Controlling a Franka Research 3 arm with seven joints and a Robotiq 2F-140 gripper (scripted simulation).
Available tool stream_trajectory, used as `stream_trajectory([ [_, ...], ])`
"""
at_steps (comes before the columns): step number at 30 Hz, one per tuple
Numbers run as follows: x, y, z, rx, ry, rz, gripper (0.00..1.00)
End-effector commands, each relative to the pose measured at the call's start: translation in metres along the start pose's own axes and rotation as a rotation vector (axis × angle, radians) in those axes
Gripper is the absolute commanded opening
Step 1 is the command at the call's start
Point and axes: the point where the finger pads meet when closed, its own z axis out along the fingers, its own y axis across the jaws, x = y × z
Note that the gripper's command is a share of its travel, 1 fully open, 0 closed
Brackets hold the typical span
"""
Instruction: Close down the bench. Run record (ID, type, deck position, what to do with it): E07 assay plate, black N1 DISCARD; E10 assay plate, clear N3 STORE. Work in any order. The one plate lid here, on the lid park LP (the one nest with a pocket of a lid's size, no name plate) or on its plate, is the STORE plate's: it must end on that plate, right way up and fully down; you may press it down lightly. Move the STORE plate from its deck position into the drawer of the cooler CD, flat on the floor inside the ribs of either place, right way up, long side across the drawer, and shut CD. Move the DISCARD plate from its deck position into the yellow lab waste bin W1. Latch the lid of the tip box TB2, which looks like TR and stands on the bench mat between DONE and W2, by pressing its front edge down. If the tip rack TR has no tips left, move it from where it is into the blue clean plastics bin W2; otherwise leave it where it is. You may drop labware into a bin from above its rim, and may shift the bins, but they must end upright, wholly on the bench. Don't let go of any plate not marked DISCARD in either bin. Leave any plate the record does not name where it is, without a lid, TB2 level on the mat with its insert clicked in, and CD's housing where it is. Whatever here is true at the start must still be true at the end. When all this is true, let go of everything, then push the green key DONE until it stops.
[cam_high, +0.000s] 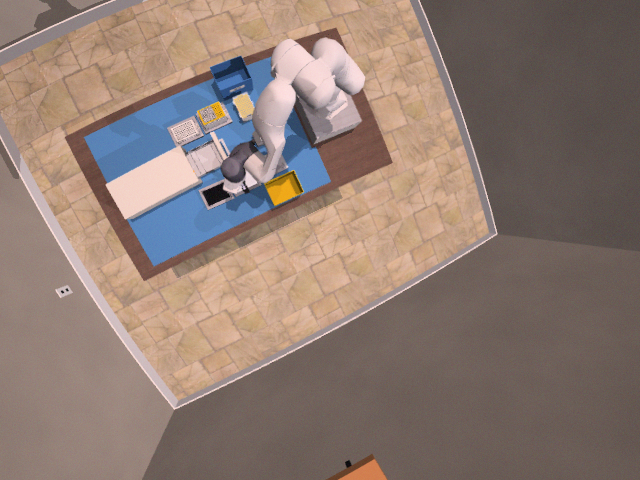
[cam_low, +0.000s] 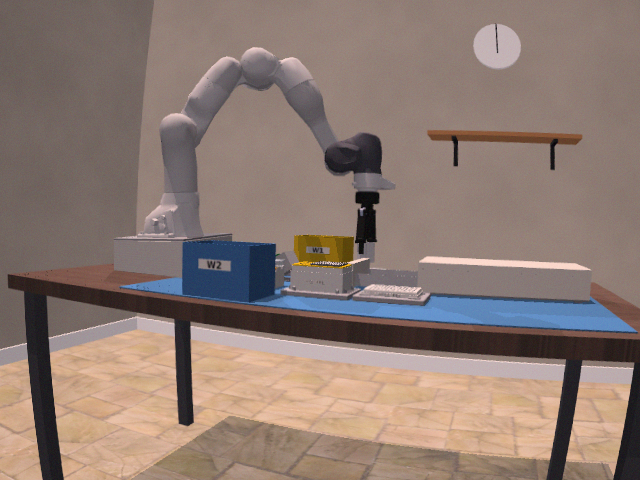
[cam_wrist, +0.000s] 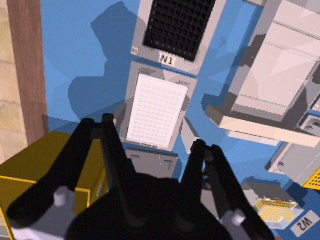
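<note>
The black assay plate sits in nest N1, also seen in the overhead view. Beside it, a white gridded plate-shaped item lies flat in the neighbouring nest; I cannot tell whether it is a bare lid or a lidded plate. My gripper hangs straight above this white item, fingers open and empty, well clear of it. In the side view the gripper is above the deck to the right of the yellow bin W1. The cooler's drawer stands pulled out to the right.
The yellow bin is just beside the gripper. The long white cooler housing lies to the left. The blue bin W2, a tip box with a yellow insert, a pale tip box and another plate stand at the back.
</note>
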Motion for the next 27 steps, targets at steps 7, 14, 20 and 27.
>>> stream_trajectory([
  [7,-0.003,0.002,-0.009,-0.004,-0.008,-0.003,0.66],
  [14,-0.003,0.002,-0.018,-0.004,-0.008,-0.003,0.66],
  [20,-0.003,0.002,-0.024,-0.004,-0.008,-0.003,0.66],
  [27,-0.003,0.001,-0.033,-0.004,-0.008,-0.003,0.66],
])
